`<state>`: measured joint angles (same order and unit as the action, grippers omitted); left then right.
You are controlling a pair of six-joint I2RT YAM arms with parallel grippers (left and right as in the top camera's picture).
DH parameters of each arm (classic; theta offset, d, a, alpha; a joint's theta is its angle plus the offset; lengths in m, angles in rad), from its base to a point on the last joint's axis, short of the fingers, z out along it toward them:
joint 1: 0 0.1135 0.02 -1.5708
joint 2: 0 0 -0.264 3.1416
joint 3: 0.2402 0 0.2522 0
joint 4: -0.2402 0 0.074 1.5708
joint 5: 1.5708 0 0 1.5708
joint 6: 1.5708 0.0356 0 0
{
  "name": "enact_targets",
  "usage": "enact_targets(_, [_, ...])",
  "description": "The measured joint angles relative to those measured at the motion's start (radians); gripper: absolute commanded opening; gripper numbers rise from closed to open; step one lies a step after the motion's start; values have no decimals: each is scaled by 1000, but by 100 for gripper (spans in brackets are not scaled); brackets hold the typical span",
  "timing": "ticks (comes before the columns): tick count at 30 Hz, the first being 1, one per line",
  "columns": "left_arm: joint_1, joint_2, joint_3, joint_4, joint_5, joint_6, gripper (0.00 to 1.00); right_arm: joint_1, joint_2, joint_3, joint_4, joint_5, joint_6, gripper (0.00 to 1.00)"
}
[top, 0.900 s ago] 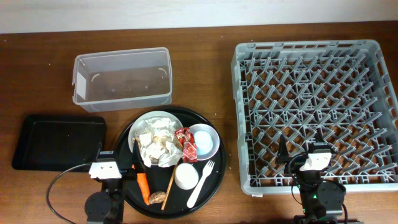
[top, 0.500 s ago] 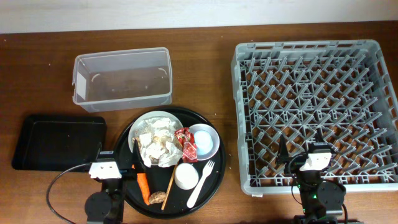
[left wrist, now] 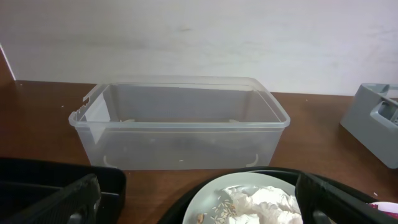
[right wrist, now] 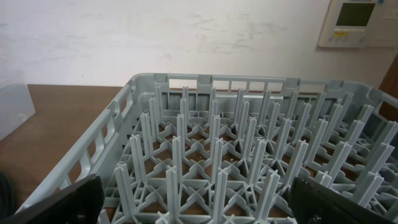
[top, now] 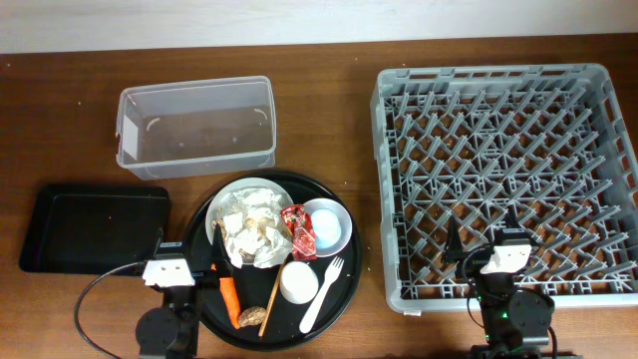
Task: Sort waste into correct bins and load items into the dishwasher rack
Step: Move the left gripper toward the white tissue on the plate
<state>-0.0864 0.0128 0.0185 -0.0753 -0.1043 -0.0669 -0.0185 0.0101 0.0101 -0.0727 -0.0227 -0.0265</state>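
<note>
Robot test room, office-like, not a working kitchen. Bare white wall [right wrist: 186, 37] straight ahead of the right fingers [right wrist: 62, 200]; a wall control panel [right wrist: 354, 22] up to their right. Plain brown wood table [top: 329, 120] under both arms.

A brown wooden table [top: 329, 110] bears a round black tray [top: 289, 321]. Behind that tray stands a clear plastic tub [top: 196, 158], just left of it a shallow black rectangular tray [top: 95, 227], and to its right the grey dishwasher rack [top: 488, 73].
</note>
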Motion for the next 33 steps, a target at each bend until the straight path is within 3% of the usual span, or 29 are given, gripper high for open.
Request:
enact_targets(15, [0,0,0,-4,0,0,99,0,0,0,0,0,0,98])
enact_targets(20, [0,9,66,-156,7,0,99,0,5,50,-82,0,0,98])
enact_targets(26, [0,198,299,-353,7,0,99,0,105,283,-312,0,0,98])
enact_targets(33, [0,603,669,-602,40,0,99,0,452,641,-622,0,0,98])
